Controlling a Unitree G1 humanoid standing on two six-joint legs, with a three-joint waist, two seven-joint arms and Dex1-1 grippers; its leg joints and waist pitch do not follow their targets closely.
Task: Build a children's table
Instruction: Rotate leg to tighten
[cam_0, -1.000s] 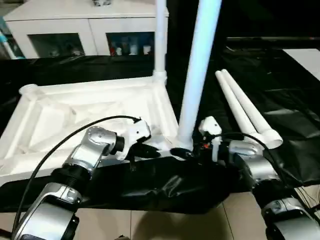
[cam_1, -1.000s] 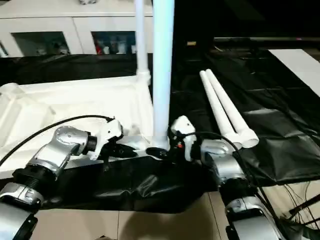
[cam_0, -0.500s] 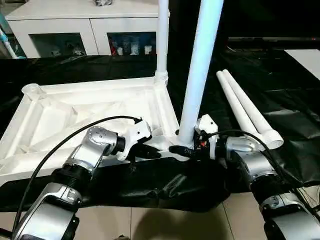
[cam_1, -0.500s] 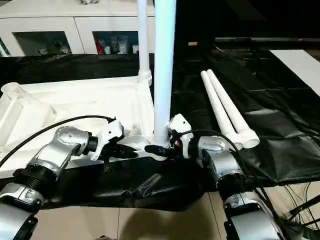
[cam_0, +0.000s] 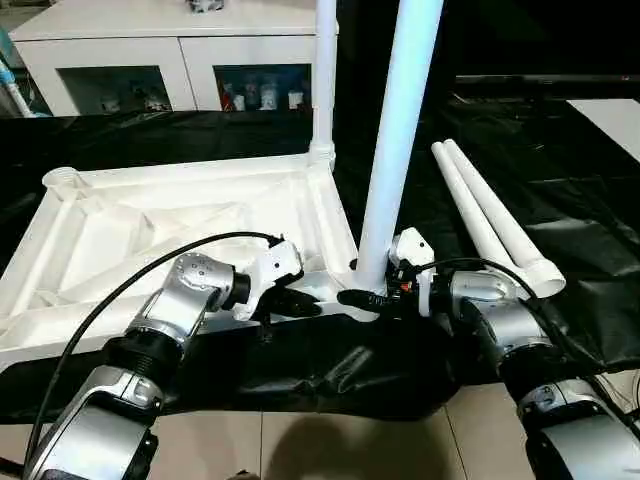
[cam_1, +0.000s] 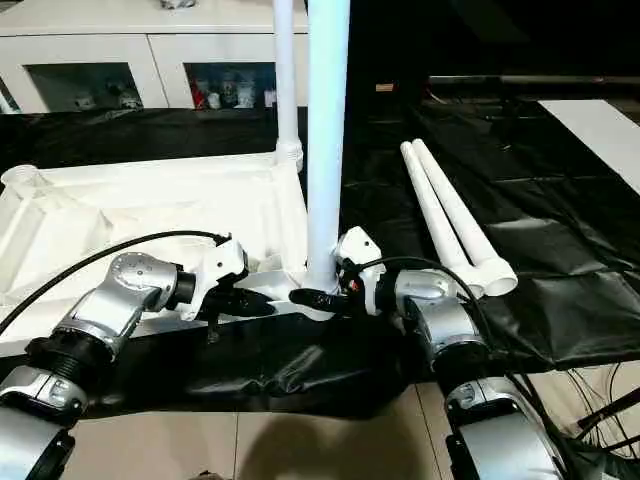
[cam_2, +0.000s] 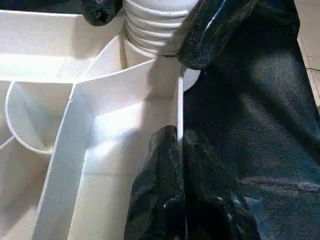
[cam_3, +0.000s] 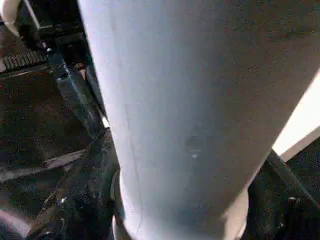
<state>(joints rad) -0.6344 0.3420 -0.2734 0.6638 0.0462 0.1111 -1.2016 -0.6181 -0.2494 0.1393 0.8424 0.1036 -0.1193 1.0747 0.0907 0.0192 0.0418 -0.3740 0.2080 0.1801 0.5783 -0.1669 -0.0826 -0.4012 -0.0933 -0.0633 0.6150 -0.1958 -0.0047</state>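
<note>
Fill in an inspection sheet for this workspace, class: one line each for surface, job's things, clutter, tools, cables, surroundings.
Surface: black sheet spread over the work area, tiled floor at the near edge.
Job's things: table top lying underside up; far leg and near leg standing in corner sockets; two spare legs lying side by side on the sheet.
Clutter: nothing seen.
Tools: left tool shut on the table top's near rim; right tool around the near leg's base, grip uncertain.
Cables: black cable looping over the left arm.
Surroundings: white cabinet with glass doors behind.
</note>
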